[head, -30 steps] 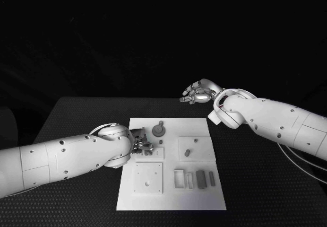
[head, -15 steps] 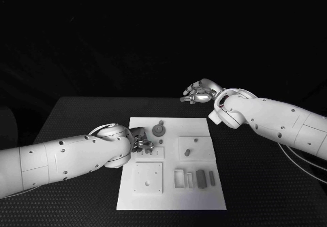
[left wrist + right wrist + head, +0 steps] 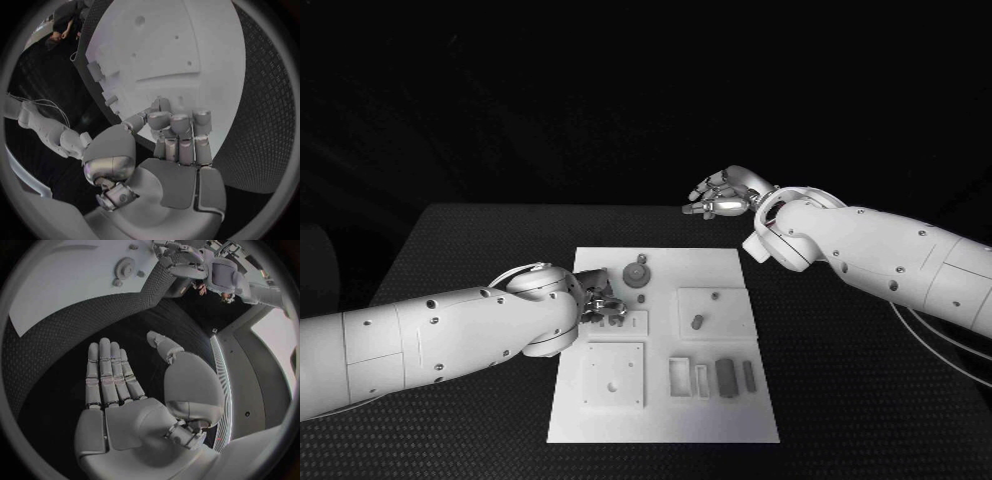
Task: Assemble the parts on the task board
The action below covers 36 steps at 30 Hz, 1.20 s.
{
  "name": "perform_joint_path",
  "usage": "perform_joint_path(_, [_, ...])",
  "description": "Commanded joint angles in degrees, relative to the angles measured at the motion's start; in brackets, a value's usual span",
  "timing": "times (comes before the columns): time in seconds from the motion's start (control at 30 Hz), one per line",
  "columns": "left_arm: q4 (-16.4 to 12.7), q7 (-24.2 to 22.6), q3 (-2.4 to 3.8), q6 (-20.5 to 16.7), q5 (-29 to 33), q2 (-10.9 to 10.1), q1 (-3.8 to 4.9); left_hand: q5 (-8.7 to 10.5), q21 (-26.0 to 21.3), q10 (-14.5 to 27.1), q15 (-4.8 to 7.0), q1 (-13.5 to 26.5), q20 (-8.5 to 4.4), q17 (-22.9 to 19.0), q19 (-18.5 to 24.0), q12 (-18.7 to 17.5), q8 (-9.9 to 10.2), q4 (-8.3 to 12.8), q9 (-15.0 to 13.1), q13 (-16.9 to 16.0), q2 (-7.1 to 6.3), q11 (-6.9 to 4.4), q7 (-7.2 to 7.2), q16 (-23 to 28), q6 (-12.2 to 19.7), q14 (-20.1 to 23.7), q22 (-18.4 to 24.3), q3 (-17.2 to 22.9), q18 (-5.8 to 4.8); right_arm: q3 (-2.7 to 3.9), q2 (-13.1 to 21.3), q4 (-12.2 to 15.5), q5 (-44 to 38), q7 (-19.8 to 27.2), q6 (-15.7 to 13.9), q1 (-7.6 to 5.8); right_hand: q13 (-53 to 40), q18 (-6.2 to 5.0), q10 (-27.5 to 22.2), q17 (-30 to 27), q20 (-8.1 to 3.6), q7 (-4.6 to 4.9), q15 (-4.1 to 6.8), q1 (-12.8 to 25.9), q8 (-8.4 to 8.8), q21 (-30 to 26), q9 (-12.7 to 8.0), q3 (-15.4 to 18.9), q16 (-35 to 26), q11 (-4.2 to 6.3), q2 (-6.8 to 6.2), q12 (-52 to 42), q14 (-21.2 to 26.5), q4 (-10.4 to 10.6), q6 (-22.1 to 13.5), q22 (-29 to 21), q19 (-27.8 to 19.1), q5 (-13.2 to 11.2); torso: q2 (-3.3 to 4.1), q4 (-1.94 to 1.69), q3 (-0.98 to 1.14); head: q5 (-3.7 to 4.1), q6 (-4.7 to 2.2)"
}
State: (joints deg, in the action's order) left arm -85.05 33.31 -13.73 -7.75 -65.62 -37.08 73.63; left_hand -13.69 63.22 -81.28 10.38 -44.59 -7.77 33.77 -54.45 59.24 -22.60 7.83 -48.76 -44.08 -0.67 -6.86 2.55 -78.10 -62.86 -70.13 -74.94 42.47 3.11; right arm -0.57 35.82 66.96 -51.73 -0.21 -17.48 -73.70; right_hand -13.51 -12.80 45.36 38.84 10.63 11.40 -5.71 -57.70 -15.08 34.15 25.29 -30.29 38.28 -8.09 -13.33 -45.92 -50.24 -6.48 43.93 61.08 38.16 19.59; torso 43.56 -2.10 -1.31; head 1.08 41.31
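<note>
The task board [image 3: 661,345] is lying mid-tabletop [image 3: 473,260], its left edge partly hidden by the left robot hand [image 3: 600,306], whose fingers are curling over it; any grasp is impossible to tell. The right robot hand [image 3: 721,196] is hovering beyond the board, flat-fingered and empty. A gear-shaped part [image 3: 636,272] is sitting near the board's far edge.

Left hand [image 3: 602,305]: fingertips curled over the task board [image 3: 718,420] near its left edge, whether they hold a part too small to tell | Left forearm: cut off by the left picture edge | Right forearm: cut off by the right picture edge | Gear-shaped part [image 3: 636,273]: teeth too small to make out.
</note>
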Motion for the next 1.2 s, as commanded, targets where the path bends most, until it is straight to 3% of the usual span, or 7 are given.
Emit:
perform_joint_path(0.03, [-0.3, -0.2, 0.02, -0.5, -0.6, 0.0, -0.05, -0.02, 0.2, 1.3, 1.15, -3.0, -7.57, -0.1, -0.1, -0.2, -0.2, -0.4, -0.1, 0.1, 2.43, -0.78, -3.98, -0.2, -8.5, -0.8, -0.7, 0.0, 0.52, 0.01, 0.0, 0.1, 0.0, 0.6, 0.7, 0.03, 0.1, -0.6, -0.5, -0.1, 0.25, 1.28, 0.08, 0.7, -0.35, -0.4, -0.1, -0.1, 0.3, 0.07, 0.07, -0.3, 0.4, 0.4, -0.4, 0.1, 0.0, 0.2, -0.01, 0.05, -0.03, -0.02, 0.04])
perform_joint_path(0.4, [-0.6, -0.3, 0.01, -1.7, -2.1, -0.3, -0.28, 0.08, 0.2, 1.3, 1.17, -3.1, -7.58, -0.1, -0.1, -0.2, -0.2, -0.5, -0.1, 0.1, 2.4, -0.79, -3.99, -0.2, -8.4, -0.8, -0.7, 0.0, 0.52, 0.01, 0.1, 0.1, 0.1, 0.6, 0.7, 0.05, 0.2, -0.62, -0.5, -0.1, 0.27, 1.29, 0.07, 0.7, -0.36, -0.4, -0.1, -0.1, 0.4, 0.06, 0.09, -0.4, 0.4, 0.4, -0.4, 0.1, 0.0, 0.3, -0.02, -0.04, -0.07, -0.06, -0.12])
perform_joint_path(1.2, [-0.7, -0.3, 0.01, -0.7, -2.8, -0.1, -0.67, 0.23, 0.2, 1.4, 1.22, -3.3, -7.58, -0.2, -0.1, -0.2, -0.2, -0.7, -0.1, 0.1, 2.31, -0.81, -4.0, -0.2, -8.4, -0.8, -0.7, -0.1, 0.53, 0.01, 0.2, 0.2, 0.2, 0.7, 0.8, 0.11, 0.3, -0.65, -0.5, -0.2, 0.32, 1.29, 0.06, 0.8, -0.38, -0.4, -0.1, 0.0, 0.4, 0.05, 0.12, -0.4, 0.5, 0.5, -0.5, 0.1, -0.1, 0.4, -0.04, 0.0, -0.04, -0.2, 0.24])
